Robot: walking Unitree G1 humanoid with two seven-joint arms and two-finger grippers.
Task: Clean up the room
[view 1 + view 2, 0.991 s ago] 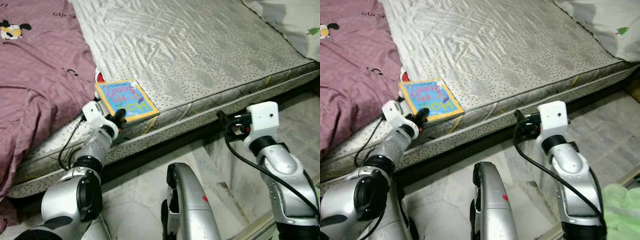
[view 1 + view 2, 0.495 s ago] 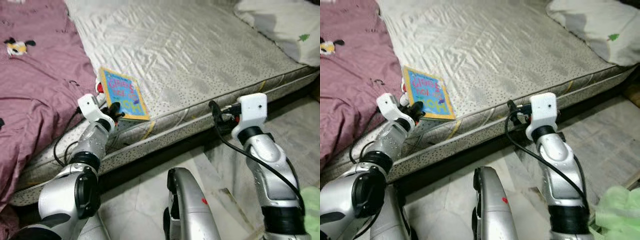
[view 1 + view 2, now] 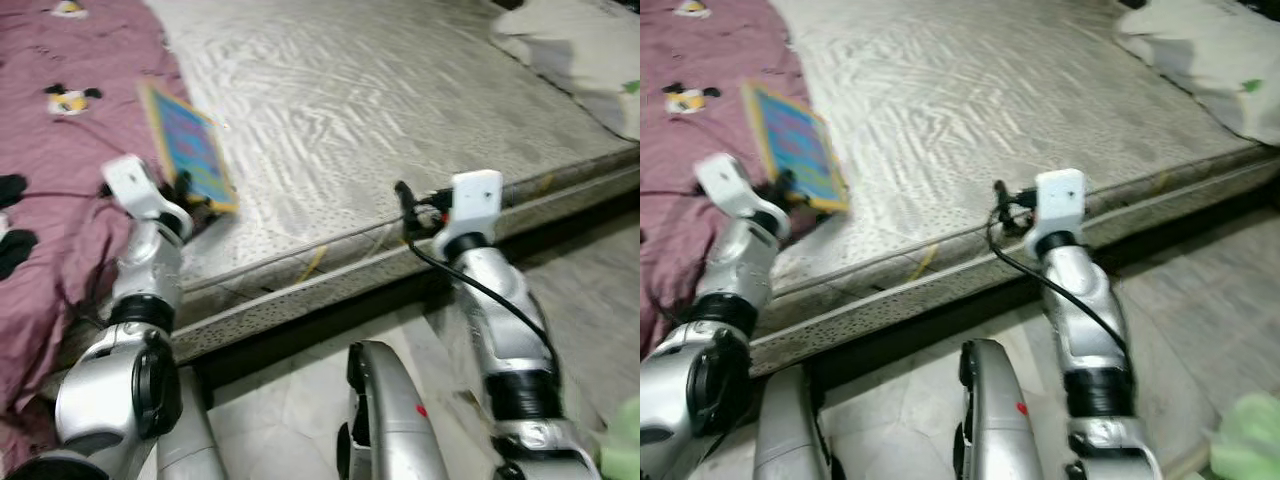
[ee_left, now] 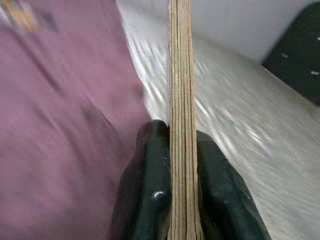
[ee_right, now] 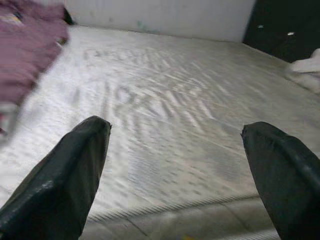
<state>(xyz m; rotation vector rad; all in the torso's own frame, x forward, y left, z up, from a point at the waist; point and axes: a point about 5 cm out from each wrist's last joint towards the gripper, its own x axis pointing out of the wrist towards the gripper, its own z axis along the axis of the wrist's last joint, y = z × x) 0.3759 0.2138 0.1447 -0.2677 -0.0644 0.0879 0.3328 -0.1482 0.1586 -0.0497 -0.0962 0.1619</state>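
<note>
The head camera looked down at a bare grey quilted mattress (image 3: 400, 130) with a crumpled maroon blanket (image 3: 60, 150) bunched over its left side. Both head views were somewhat blurred.

The left gripper (image 4: 181, 150) was clamped on a children's board book (image 3: 188, 148), its two black fingers (image 4: 147, 195) pressed flat against either cover with no gap left between them and the pages. In the left wrist view the book appeared edge-on, a thick stack of tan card pages standing between the fingers. In the head views the book had a blue cover with a yellow border. It was held tilted, its lower corner in the gripper (image 3: 183, 189) and its upper end raised over the line where the blanket met the mattress. Whether any part of it touched the bedding could not be told.

The right gripper (image 5: 175, 170) was spread wide and held nothing. Its two black fingers (image 5: 60, 180) stood well apart, pointing across the mattress top from just above the near edge. In the head views this gripper (image 3: 403, 195) sat at the mattress border, ahead of its white wrist block (image 3: 474, 200), with a black cable (image 3: 470, 285) looping down along the silver forearm.

A white pillow (image 3: 580, 50) lay at the far right corner of the mattress. Below the bed, pale marbled floor tiles (image 3: 590, 300) showed.
</note>
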